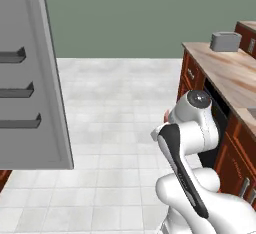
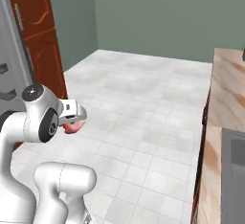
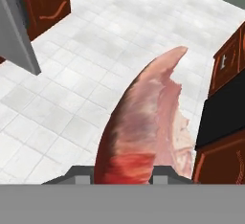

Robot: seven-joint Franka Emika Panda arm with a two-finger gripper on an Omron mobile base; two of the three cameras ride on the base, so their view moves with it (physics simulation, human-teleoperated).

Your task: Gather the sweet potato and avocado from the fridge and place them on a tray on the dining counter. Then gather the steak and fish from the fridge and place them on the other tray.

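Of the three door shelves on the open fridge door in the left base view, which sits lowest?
The bottom door shelf on the fridge door is lowest; it ends farthest right, with the middle shelf and top shelf above.

A glossy white robot arm (image 1: pixel 192 128) is seen, built from rounded, bulbous segments. A black strip is set along one link, and dark grey circular caps are fitted at the joints. A small white hand (image 2: pixel 72 111) is attached at the wrist.
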